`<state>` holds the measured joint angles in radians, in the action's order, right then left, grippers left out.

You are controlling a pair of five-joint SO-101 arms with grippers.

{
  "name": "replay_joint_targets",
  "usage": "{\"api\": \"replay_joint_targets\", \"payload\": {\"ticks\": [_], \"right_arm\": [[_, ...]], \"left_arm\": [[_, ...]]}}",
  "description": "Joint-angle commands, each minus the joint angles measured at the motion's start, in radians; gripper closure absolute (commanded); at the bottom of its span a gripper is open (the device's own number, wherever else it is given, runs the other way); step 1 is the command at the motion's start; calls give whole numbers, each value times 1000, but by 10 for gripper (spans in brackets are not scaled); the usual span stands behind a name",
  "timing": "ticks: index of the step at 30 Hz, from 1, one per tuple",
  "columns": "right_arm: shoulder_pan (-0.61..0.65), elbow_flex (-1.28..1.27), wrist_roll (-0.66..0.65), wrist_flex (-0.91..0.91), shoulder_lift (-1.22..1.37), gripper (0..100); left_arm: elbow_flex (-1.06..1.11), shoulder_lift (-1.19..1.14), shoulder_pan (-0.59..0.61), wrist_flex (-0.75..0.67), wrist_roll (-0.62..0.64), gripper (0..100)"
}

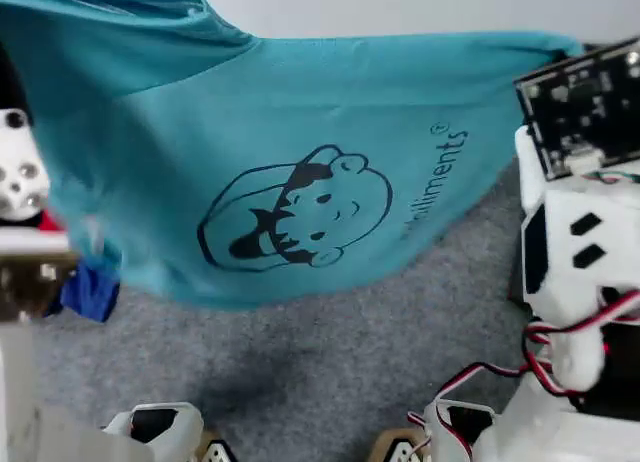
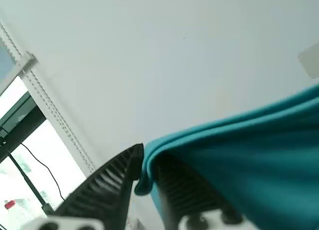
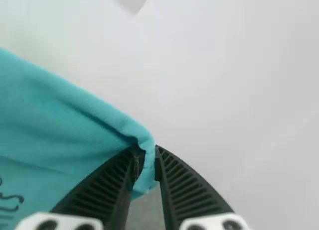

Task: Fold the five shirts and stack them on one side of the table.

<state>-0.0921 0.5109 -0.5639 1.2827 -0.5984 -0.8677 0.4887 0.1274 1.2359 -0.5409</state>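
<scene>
A teal shirt [image 1: 300,152] with a dark cartoon print hangs spread in the air across the high view, held up by its two upper corners above the grey table [image 1: 330,372]. My left gripper [image 2: 145,165] is shut on one corner of the teal shirt [image 2: 239,155], the cloth pinched between its black ribbed fingers [image 2: 109,185]. At the opposite corner my right gripper [image 3: 147,163] is shut on the teal shirt [image 3: 60,130]. The left arm [image 1: 20,232] stands at the left edge and the right arm [image 1: 580,242] at the right edge of the high view.
A blue and red bit of cloth [image 1: 88,287] lies behind the left arm under the hanging shirt. Both arm bases [image 1: 160,427] sit at the near table edge, with red and black cables [image 1: 500,377] by the right one. A pale wall [image 3: 224,65] rises behind.
</scene>
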Motion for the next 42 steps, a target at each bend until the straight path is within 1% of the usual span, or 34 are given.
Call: {"api": "replay_joint_targets", "payload": {"ticks": [1,3,6,11,15,18,21,24,28,32,37,39,42], "right_arm": [[-12,61,-41,-42,-16,988],[-13,80,-80,-44,-16,988],[-15,121,-94,-30,-21,988],[-16,138,-106,59,-97,988],[-16,138,-157,142,-177,988],[-21,138,-158,185,-234,988],[-77,138,-158,194,-266,988],[-127,135,-158,194,-268,988],[-131,98,-160,194,-219,988],[-124,-20,-160,185,-150,988],[-59,-204,-160,177,-59,988],[-22,-287,-160,122,-21,988],[2,-419,-160,-27,42,988]], "left_arm": [[-59,9,-2,52,-40,995],[-91,9,-2,95,-75,995],[-159,9,-2,164,-110,995],[-286,9,5,269,-138,995],[-387,9,6,315,-146,995],[-443,9,6,327,-146,995],[-467,9,6,330,-146,995],[-470,9,8,374,-146,995],[-461,-3,6,414,-146,995],[-358,-34,6,417,-146,995],[-81,-87,5,410,-146,995],[59,-124,0,377,-146,995],[274,-193,3,244,-146,995]]}}
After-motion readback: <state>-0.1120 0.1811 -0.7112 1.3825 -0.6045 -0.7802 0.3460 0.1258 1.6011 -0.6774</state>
